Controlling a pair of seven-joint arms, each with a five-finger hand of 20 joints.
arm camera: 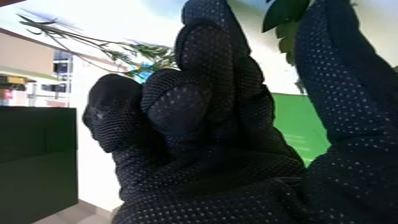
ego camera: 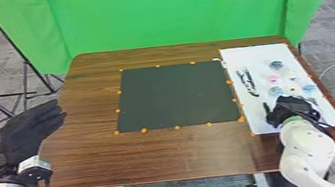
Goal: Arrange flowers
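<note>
My left hand point(ego camera: 29, 130) is off the table's left side, its fingers relaxed. My right hand point(ego camera: 293, 109) is low over the near part of the white sheet point(ego camera: 260, 117), beside the flowers. Small blue flowers point(ego camera: 276, 64) and a pink flower point(ego camera: 274, 79) lie on this sheet, with more pale blue ones close to the hand. In the right wrist view my right hand point(arm camera: 222, 170) has its thumb apart from loosely bent fingers, and nothing is gripped between them. Past the fingers there are thin green stems point(arm camera: 115, 52) with a bit of blue, and dark green leaves point(arm camera: 286, 20).
A dark square mat point(ego camera: 178, 95), edged with small orange markers, covers the middle of the brown table point(ego camera: 179, 153). Dark slender items point(ego camera: 248, 82) lie on the sheet's left part. A green backdrop point(ego camera: 173, 13) hangs behind the table, and black stand legs are at the left.
</note>
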